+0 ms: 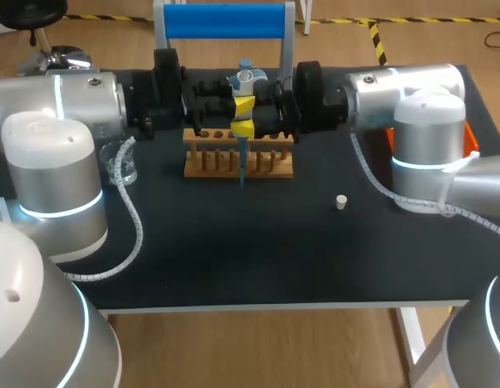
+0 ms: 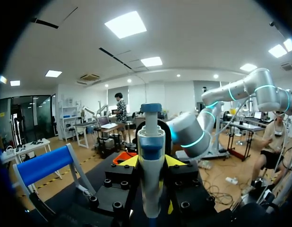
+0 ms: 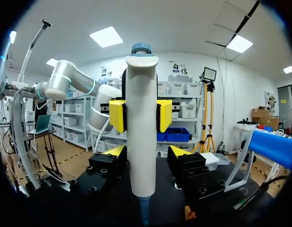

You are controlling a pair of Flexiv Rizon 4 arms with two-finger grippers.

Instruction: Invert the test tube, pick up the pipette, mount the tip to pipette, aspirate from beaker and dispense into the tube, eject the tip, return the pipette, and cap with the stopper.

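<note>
A white pipette (image 1: 245, 79) with a blue top stands upright over the wooden tube rack (image 1: 203, 166), its blue tip (image 1: 242, 166) pointing down at the rack. My left gripper (image 1: 240, 106) comes in from the left and is shut on the pipette's body (image 2: 151, 142); from the right wrist its yellow pads (image 3: 118, 116) clamp both sides. My right gripper (image 3: 147, 151) faces it from the right, a little lower. Its fingers stand either side of the pipette (image 3: 141, 94) with a gap showing. A small white stopper (image 1: 341, 202) lies on the black mat at the right. A glass beaker (image 1: 120, 162) stands at the left.
A stand with a blue bar (image 1: 224, 20) rises behind the rack at the table's back edge. An orange object (image 1: 471, 133) lies at the far right behind my right arm. White cables hang from both arms over the mat (image 1: 234, 250).
</note>
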